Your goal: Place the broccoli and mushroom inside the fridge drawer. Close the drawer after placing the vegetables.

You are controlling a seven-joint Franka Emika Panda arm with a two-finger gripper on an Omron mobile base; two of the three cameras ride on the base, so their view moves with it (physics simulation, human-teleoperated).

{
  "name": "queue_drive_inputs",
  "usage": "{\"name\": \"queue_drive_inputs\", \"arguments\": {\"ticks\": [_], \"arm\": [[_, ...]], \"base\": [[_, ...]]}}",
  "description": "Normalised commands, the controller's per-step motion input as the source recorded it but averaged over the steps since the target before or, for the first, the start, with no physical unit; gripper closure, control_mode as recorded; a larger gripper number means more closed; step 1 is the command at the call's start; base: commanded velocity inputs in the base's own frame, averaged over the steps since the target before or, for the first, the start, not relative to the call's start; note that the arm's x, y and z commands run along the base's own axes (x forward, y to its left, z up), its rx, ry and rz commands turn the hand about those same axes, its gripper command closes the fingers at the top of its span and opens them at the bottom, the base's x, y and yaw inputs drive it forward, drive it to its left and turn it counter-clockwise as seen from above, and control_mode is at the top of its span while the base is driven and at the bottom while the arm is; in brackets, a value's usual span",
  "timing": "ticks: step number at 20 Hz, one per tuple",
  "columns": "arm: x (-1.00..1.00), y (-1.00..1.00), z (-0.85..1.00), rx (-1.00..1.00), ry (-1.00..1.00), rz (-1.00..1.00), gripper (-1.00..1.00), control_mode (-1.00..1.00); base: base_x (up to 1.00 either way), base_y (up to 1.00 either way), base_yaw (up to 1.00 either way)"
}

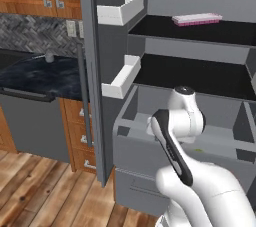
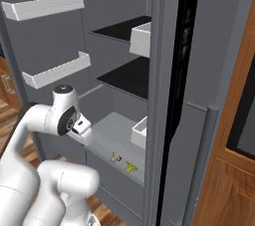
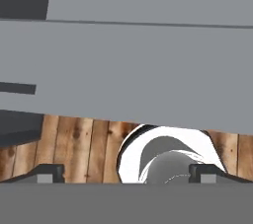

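fridge drawer (image 2: 107,140): pulled out, stiff, heavy-looking; mushroom (image 2: 115,158) and broccoli (image 2: 131,167) inside. claw (image 3: 126,173): spread, empty, facing its front; push flat mid-front.

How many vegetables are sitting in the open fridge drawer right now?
2. The mushroom and the broccoli lie side by side on the floor of the fridge drawer, near its front wall. The arm hides part of the drawer, so more could be unseen.
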Motion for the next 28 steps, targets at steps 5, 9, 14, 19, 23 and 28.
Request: {"name": "queue_drive_inputs", "arguments": {"ticks": [5, 9, 14, 19, 23, 28], "arm": [[0.25, -0.01, -0.38, 0.01, -0.03, 0.0, -1.0, -1.0], [0.28, -0.14, -0.14, 0.0, -0.13, 0.0, -1.0, -1.0], [0.39, -0.24, 0.0, 0.0, -0.17, 0.0, -1.0, -1.0], [0.75, -0.31, 0.0, 0.0, -0.14, 0.0, -1.0, -1.0], [0.98, -0.36, 0.09, 0.0, -0.12, 0.0, -1.0, -1.0], [1.0, -0.39, 0.2, 0.0, -0.05, 0.0, -1.0, -1.0]], "base": [[0.0, 0.0, 0.0], [0.0, 0.0, 0.0], [0.0, 0.0, 0.0], [0.0, 0.0, 0.0], [0.0, 0.0, 0.0], [0.0, 0.0, 0.0]]}}
